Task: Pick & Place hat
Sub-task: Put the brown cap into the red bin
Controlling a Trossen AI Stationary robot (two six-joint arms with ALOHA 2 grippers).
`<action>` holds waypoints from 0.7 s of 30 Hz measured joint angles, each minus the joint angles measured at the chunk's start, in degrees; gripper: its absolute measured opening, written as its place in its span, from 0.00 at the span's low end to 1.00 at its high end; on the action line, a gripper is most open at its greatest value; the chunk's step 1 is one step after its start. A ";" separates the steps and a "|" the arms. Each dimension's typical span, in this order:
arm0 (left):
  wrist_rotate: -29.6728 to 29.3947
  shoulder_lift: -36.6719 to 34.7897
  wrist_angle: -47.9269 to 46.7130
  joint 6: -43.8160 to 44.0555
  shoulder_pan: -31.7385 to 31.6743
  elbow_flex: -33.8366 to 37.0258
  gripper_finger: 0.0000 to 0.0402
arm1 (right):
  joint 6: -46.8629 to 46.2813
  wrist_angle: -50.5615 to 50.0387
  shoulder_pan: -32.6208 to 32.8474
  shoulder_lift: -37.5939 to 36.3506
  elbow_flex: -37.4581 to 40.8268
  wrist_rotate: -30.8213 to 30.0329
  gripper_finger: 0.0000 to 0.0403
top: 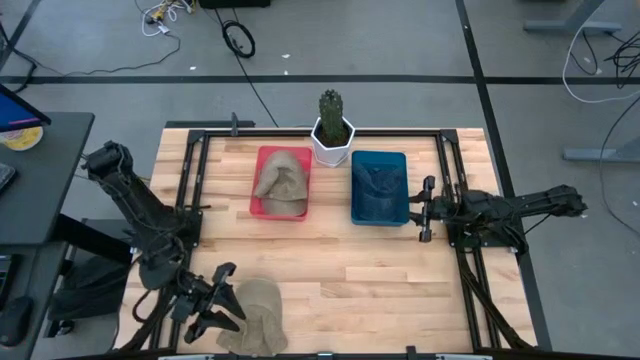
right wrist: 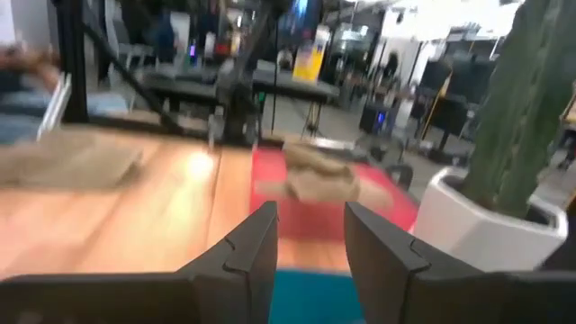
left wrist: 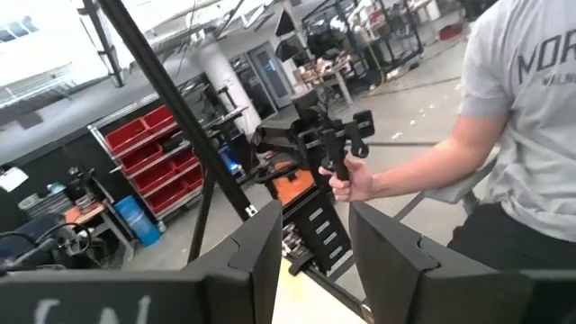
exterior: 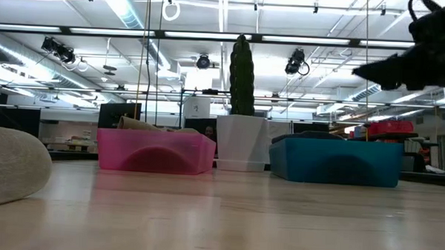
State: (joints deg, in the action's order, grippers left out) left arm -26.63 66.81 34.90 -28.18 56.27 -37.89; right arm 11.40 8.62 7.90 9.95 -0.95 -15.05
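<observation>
From above you see three hats: a tan hat (top: 256,314) on the table's near edge just beside the left gripper (top: 222,304), one in the red bin (top: 259,190), a dark one in the blue bin (top: 379,187). Both grippers, the right gripper (top: 424,210) included, stand open and empty. The low view crops the tan hat (exterior: 9,165). Only the left wrist view shows a person's hand (left wrist: 353,183).
</observation>
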 joint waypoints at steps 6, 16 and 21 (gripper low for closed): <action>-6.52 5.38 -4.34 -2.28 -0.02 -4.69 0.34 | 0.61 -5.65 0.00 -0.30 0.00 0.04 0.33; -21.17 11.03 -18.58 3.61 0.26 -13.78 0.34 | 5.61 -5.68 0.00 -0.08 -0.02 0.06 0.33; -23.81 14.96 -27.26 7.27 0.20 -18.23 0.34 | 5.62 -5.66 0.00 -0.08 -0.02 0.06 0.33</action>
State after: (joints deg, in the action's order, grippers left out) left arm -50.44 81.77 7.64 -20.91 56.47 -56.12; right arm 17.02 2.96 7.90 9.87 -0.97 -14.99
